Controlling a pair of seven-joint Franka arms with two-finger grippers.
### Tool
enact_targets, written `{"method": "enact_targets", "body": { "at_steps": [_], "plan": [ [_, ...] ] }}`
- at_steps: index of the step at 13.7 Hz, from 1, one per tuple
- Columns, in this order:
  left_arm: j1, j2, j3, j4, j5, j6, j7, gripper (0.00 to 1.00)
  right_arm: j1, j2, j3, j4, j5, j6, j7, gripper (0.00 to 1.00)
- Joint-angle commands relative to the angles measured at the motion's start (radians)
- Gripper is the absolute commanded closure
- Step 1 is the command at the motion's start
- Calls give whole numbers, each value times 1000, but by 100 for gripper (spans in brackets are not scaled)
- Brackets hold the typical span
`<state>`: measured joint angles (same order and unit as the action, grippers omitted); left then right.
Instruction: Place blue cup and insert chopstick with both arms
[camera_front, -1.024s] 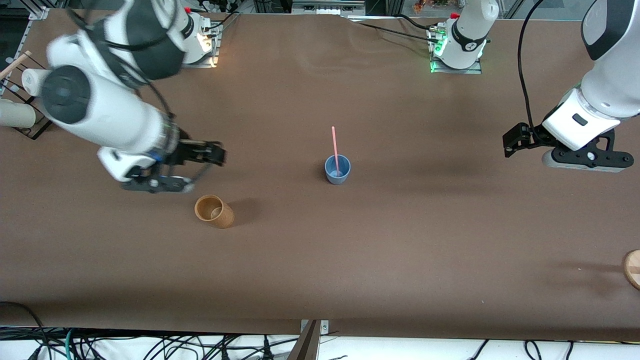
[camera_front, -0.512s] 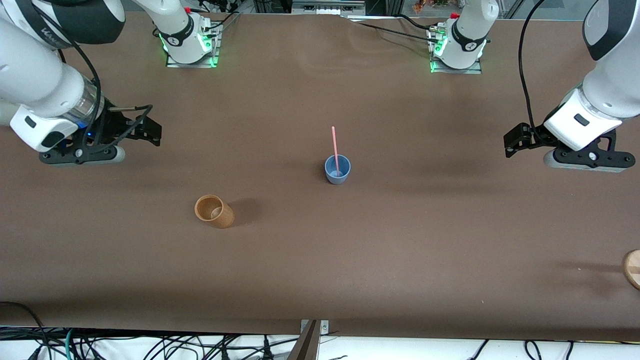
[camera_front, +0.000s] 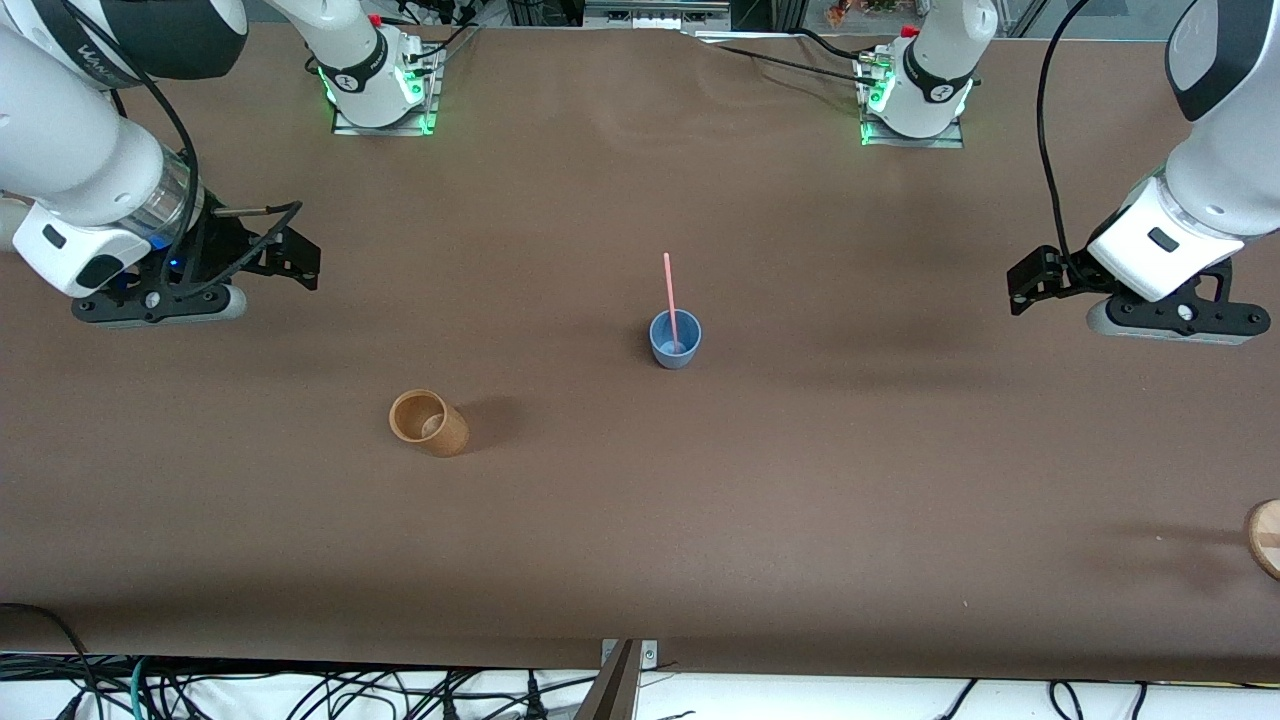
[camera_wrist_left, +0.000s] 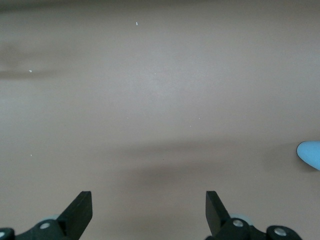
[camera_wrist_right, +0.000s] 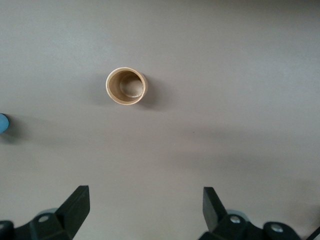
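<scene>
The blue cup (camera_front: 675, 339) stands upright near the table's middle, and the pink chopstick (camera_front: 669, 290) stands in it, leaning on the rim. A sliver of the cup shows at the edge of the left wrist view (camera_wrist_left: 311, 153) and of the right wrist view (camera_wrist_right: 3, 123). My right gripper (camera_front: 300, 262) is open and empty above the table toward the right arm's end. My left gripper (camera_front: 1030, 282) is open and empty above the table toward the left arm's end. Both are well away from the cup.
A brown wooden-looking cup (camera_front: 428, 422) stands nearer the front camera than the blue cup, toward the right arm's end; it also shows in the right wrist view (camera_wrist_right: 126, 86). A round wooden object (camera_front: 1266, 536) sits at the table's edge at the left arm's end.
My right arm has drawn back from beside the brown cup toward its end of the table and risen, then nearly stopped. The left arm, the cup and the chopstick have not moved.
</scene>
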<state>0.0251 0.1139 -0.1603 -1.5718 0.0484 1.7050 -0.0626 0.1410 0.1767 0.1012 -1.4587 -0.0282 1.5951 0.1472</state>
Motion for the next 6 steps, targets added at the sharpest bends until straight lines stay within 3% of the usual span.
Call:
{"method": "enact_targets", "body": {
  "at_steps": [1,6],
  "plan": [
    [9,-10,-2,4,-25,-5,29,0,-11,-26,5,-28,-7,17,-14,0],
    [9,-10,-2,4,-25,-5,29,0,-11,-31,8,-32,-12,3,-11,0]
  ]
}}
